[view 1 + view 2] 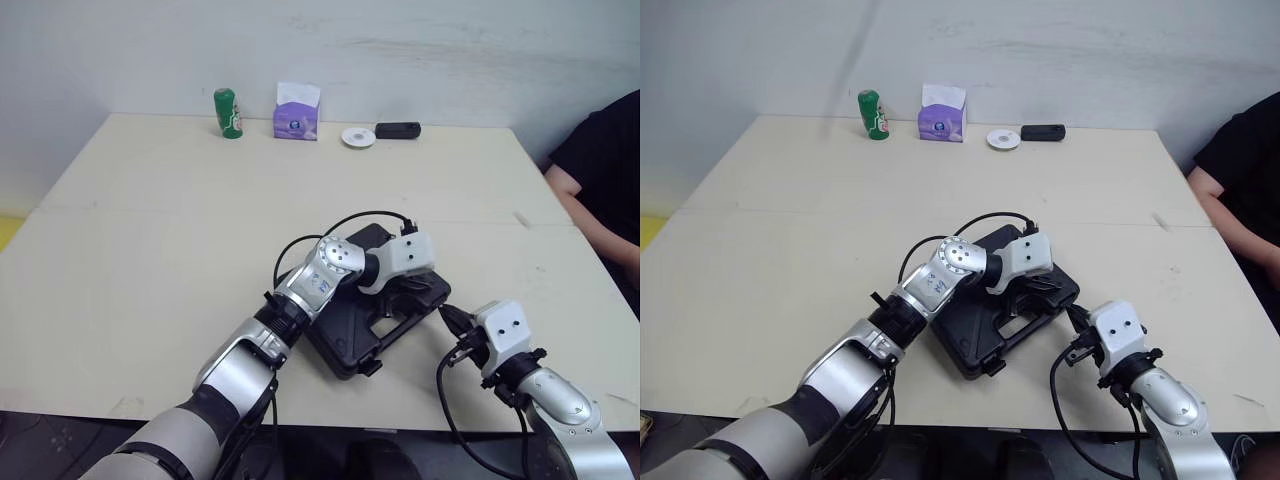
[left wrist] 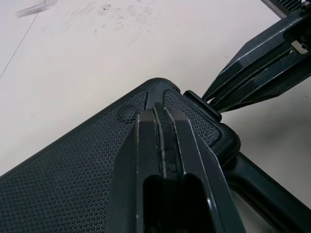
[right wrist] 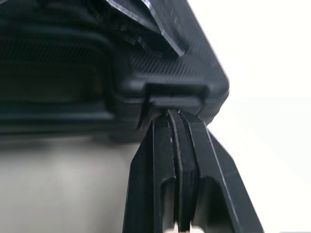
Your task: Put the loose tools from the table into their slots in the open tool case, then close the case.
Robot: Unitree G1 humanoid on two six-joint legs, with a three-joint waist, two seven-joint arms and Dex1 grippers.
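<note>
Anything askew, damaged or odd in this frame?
Nothing looks spilled or damaged. The tool case lies closed but skewed to the front edge of the table, and one latch on its near side juts out, seemingly unfastened.

Table (image 1: 150,230): shut tool case (image 1: 348,342) at 6 o'clock; green can (image 1: 228,113), tissue box (image 1: 297,118), white disc (image 1: 358,137), black object (image 1: 398,130) at 12

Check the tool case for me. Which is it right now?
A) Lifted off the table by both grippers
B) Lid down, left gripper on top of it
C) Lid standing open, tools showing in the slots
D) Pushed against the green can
B: the tool case lies flat on the table with its lid down. The left gripper, fingers together, rests on the dimpled lid, and the right gripper, also shut, is at the latch on the case's edge.
</note>
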